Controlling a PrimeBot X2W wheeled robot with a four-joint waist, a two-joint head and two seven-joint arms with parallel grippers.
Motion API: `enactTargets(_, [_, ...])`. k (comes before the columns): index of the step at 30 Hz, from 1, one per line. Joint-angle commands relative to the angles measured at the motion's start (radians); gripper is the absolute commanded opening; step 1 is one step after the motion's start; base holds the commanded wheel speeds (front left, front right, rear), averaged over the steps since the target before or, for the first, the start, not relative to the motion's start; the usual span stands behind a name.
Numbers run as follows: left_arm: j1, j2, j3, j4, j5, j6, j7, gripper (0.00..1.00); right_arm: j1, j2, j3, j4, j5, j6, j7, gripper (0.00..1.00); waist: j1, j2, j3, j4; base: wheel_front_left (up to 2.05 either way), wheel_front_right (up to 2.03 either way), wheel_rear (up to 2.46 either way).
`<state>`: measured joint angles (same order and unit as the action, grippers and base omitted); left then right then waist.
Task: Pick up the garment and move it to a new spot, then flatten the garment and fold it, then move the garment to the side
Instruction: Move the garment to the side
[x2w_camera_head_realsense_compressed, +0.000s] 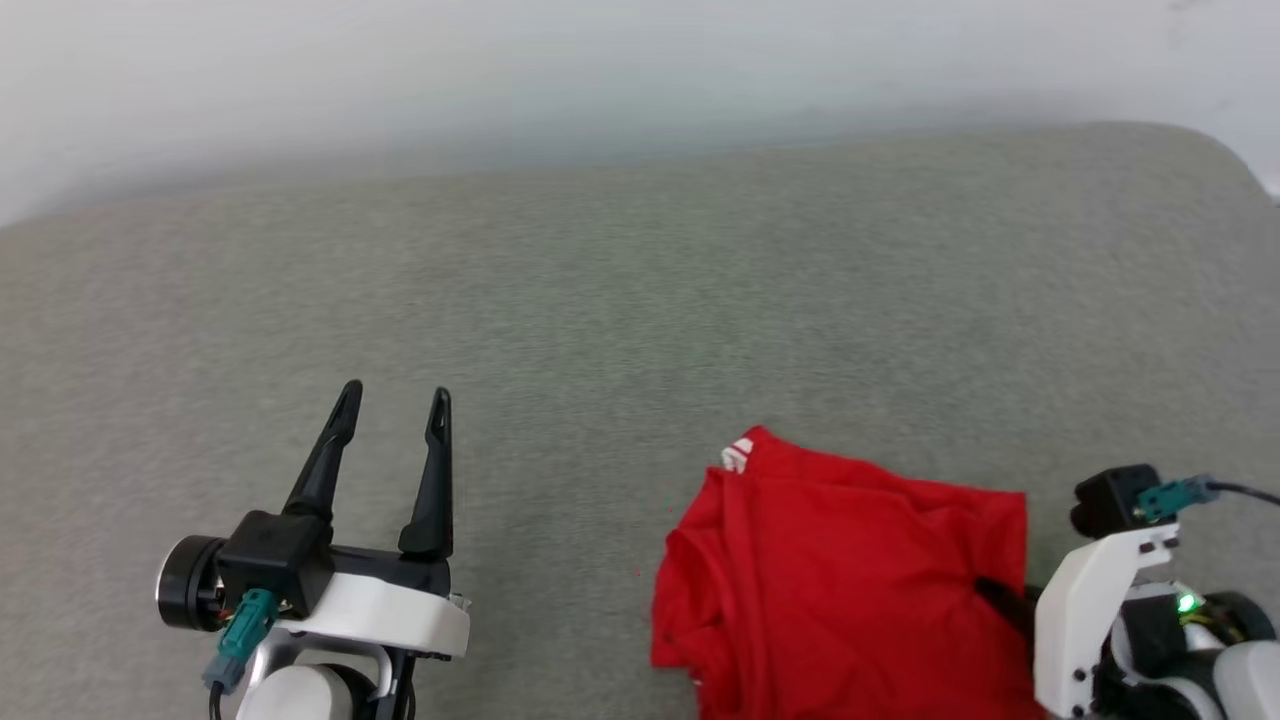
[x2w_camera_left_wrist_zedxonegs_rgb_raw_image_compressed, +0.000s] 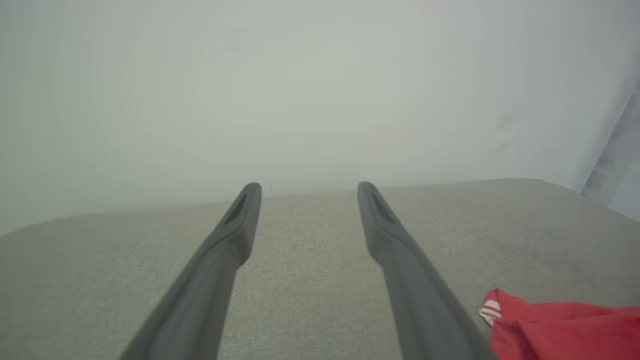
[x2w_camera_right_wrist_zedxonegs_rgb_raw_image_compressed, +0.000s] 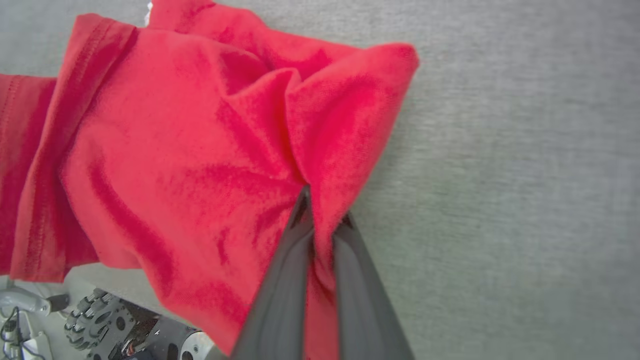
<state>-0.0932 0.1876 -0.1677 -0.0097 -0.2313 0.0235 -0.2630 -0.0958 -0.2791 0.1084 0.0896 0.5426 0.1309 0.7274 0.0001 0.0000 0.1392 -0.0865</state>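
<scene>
one pinch only: right gripper (x2w_camera_right_wrist_zedxonegs_rgb_raw_image_compressed: 322, 212) clamped tight on a raised fold of the garment (x2w_camera_head_realsense_compressed: 850, 580), close to its right-hand border. folded into a compact bundle at the near right of the grey cushioned surface (x2w_camera_head_realsense_compressed: 640, 300), seemingly spilling past the near edge, with the robot's wheeled base (x2w_camera_right_wrist_zedxonegs_rgb_raw_image_compressed: 100, 325) visible just beneath the hem. striped white trim (x2w_camera_head_realsense_compressed: 737, 455) peeking out at the far left corner of the bundle.

left gripper (x2w_camera_head_realsense_compressed: 396, 392) spread wide, holding nothing, hovering left of the cloth and well apart from it, fingers aimed toward the pale wall (x2w_camera_head_realsense_compressed: 640, 60).

so: cloth right at the right fingertips and stretching leftward from them. long axis hard to judge in such a bundle, roughly left to right. right arm plainly the nearer. probably the last step, moving the folded garment to the side.

plenty of bare surface ahead and to the left, toward the middle. less to the right, near the rounded far corner. best carried to the right side, away from the near edge, high enough to spare the trailing hem from snagging.
</scene>
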Motion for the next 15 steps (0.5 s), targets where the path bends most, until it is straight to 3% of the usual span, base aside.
enactTargets(1, [-0.011, 0.01, -0.003, -0.015, 0.013, -0.002, -0.002, 1.0, -0.029, -0.02, -0.01, -0.001, -0.019, 0.0, 0.004, 0.0, -0.0001, 0.0, 0.036, -0.091, 0.0, 0.0, 0.0])
enactTargets(9, [-0.065, 0.046, -0.021, -0.072, 0.045, -0.018, 0.015, 1.0, -0.169, -0.072, -0.086, 0.049, -0.134, -0.001, -0.025, 0.0, -0.0001, 0.0, 0.162, -0.221, 0.0, 0.0, 0.0])
enactTargets(15, [-0.112, 0.074, -0.029, -0.126, 0.062, -0.029, 0.048, 1.0, -0.295, -0.093, -0.162, 0.126, -0.231, -0.001, -0.066, 0.0, -0.0001, 0.0, 0.264, -0.263, 0.0, 0.0, 0.0])
